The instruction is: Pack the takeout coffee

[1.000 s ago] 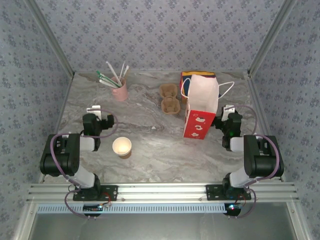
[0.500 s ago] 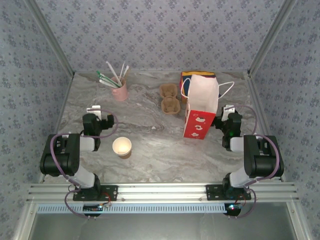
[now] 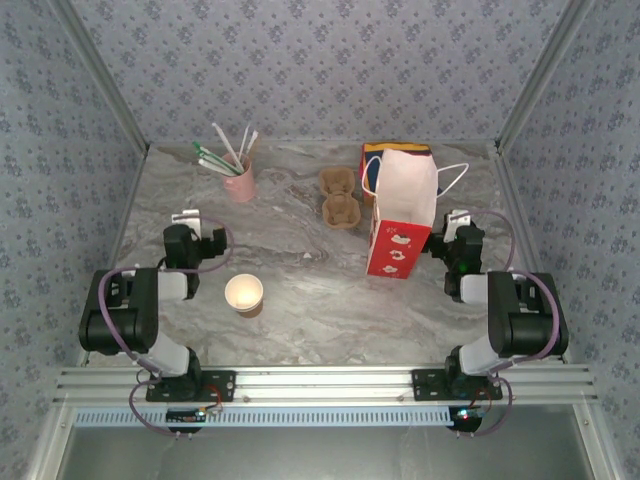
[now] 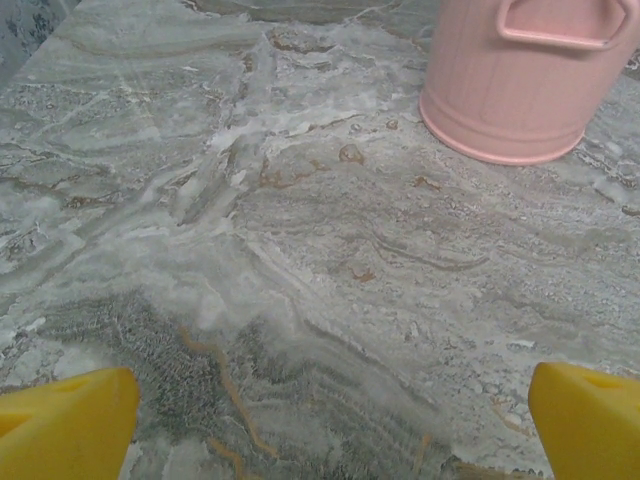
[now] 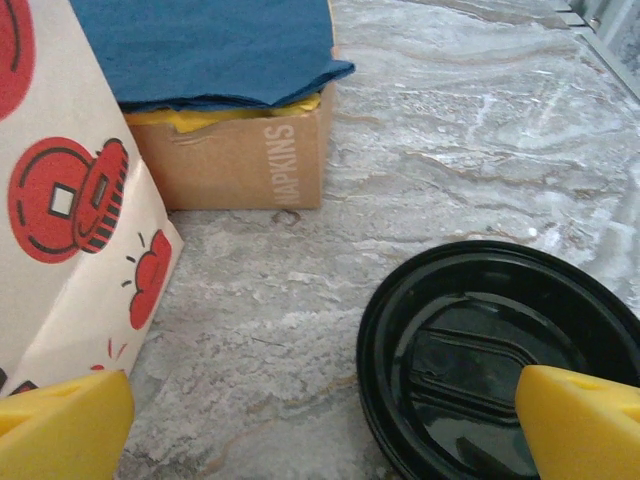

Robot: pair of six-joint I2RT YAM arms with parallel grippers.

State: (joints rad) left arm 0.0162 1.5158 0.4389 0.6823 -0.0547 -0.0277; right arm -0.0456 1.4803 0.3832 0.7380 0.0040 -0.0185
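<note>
1. The left claw (image 4: 325, 425) hangs with its fingers wide apart over the bare bench (image 4: 300, 250), gripping nothing. A pink cup (image 4: 520, 80) stands ahead of it.
2. The right claw (image 5: 320, 425) is spread just as wide and is empty.
3. A loose black lid lies close under the right claw, to the right of the red-and-white paper bag (image 5: 70, 200). There is no cup under it.
4. A napkin box (image 5: 240, 150) stands behind the bag.
5. A lidless paper cup (image 3: 244, 292) stands near the left arm.
</note>
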